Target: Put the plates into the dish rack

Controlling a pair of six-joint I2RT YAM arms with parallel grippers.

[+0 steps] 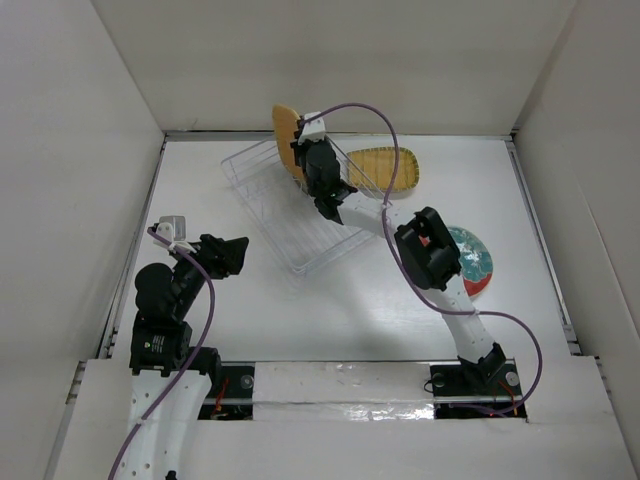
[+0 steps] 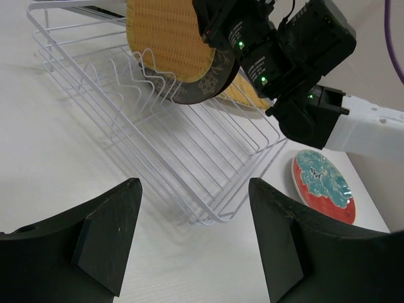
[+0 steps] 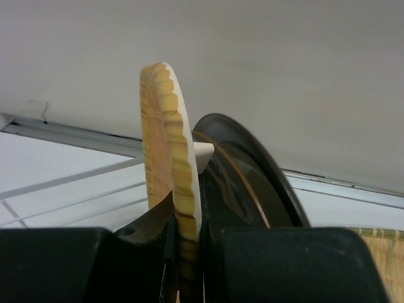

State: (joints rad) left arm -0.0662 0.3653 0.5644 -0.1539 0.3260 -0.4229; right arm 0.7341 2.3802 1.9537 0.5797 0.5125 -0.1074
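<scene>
The white wire dish rack [image 1: 290, 215] lies mid-table, also in the left wrist view [image 2: 189, 151]. My right gripper [image 1: 312, 170] is shut on the rim of an orange-yellow ribbed plate [image 1: 287, 135], holding it on edge over the rack's far end [image 3: 165, 145]. A dark grey plate [image 3: 252, 170] stands upright right behind it [image 2: 211, 79]. A yellow ribbed oblong plate [image 1: 388, 170] lies flat beyond the rack. A red-rimmed teal plate [image 1: 472, 262] lies at the right, partly under my right arm. My left gripper [image 1: 236, 255] is open and empty, short of the rack's near corner [image 2: 194, 189]. The cream plate is out of view.
White walls enclose the table on three sides. My right arm [image 1: 430, 255] stretches across from the near right towards the rack. A purple cable [image 1: 360, 110] loops above the right wrist. Bare tabletop [image 1: 330, 310] lies between the rack and the arm bases.
</scene>
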